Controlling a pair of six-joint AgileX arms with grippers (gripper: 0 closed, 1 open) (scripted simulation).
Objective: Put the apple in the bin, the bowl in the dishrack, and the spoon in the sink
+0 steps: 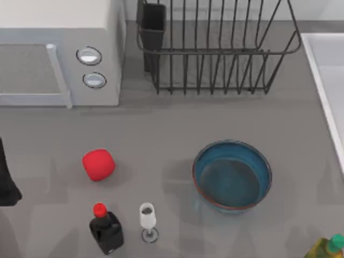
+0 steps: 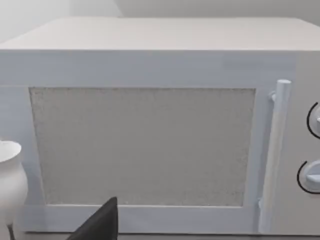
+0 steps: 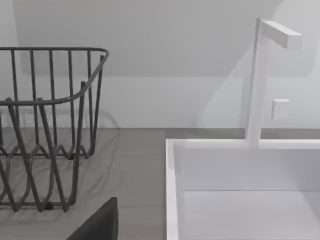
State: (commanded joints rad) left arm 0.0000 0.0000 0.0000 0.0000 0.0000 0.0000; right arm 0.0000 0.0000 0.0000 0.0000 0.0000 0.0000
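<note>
1. Top view: the wide round blue bowl (image 1: 232, 174) with a thin reddish-brown rim sits upright on the grey table (image 1: 161, 134), holding nothing.
2. From the bowl, the dark metal wire dishrack (image 1: 215, 51) stands toward the far edge of the table, well apart, with its black rectangular utensil cup (image 1: 153, 24) at the corner nearest the white microwave (image 1: 59, 51) with two round knobs.
3. The pale grey-white sink (image 1: 328, 80) with a raised white rim lies to the bowl's right and farther back; the right wrist view shows its basin (image 3: 250, 200) and white tap (image 3: 262, 80) beside the rack (image 3: 45, 125).
4. The small bright-red rounded apple (image 1: 98, 164) rests to the bowl's left, well apart from it.
5. Nearer the front edge, between apple and bowl, stand a black bottle with a red cap (image 1: 106, 228) and a small clear glass (image 1: 148, 219), close together.
6. A yellow-green bottle (image 1: 325, 248) shows at the front right corner.
7. The left arm (image 1: 6, 177) is a dark shape at the table's left edge; whether either arm's fingers are open or closed I cannot tell.
</note>
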